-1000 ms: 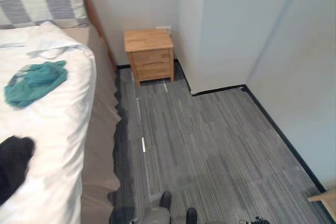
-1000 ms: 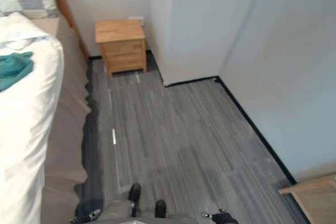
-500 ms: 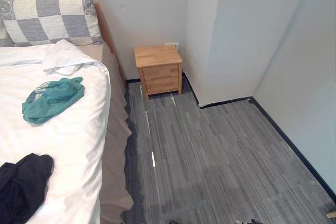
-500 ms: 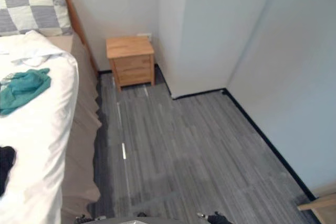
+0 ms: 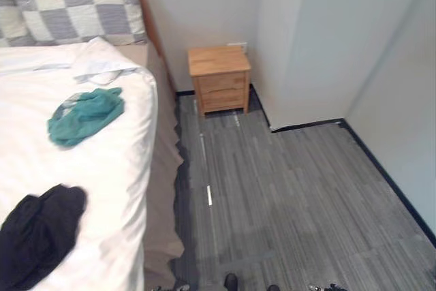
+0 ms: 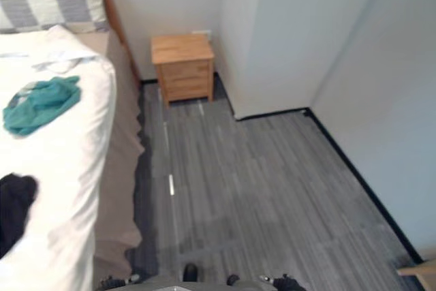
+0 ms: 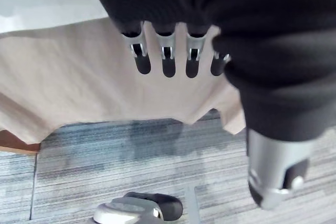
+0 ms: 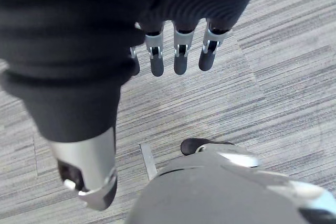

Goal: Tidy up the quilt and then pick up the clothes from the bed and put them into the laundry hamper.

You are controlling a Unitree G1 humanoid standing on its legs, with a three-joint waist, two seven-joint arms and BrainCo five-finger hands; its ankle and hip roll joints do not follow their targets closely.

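The head camera has swung over the last second, bringing more of the bed [image 5: 82,168] into sight: a second ago the black garment [image 5: 37,236] was cut off at the view's 8 o'clock edge, and now more of its heap shows at 8 o'clock on the white quilt [image 5: 102,161]. The things themselves have not moved; the picture shifted as a whole. The teal garment [image 5: 85,115] lies at 10 o'clock on the quilt, well apart from the black one, with the checked pillow [image 5: 75,11] at 11 o'clock by the headboard. The quilt's upper corner [image 5: 102,66] is turned back and rumpled near the pillow, so the tidying step looks not yet done. The nightstand [image 5: 219,78] stands at 12 o'clock against the wall, on the floor [image 5: 293,189]. The left robot hand [image 7: 168,56] hangs with fingers straight and relaxed, empty, just beside the bed skirt [image 7: 79,87]. The right robot hand [image 8: 178,51] hangs likewise over the floor, fingers straight, holding nothing. The robot seems to be turning toward the bed, and both garments are yet to be picked up; I see no hamper.
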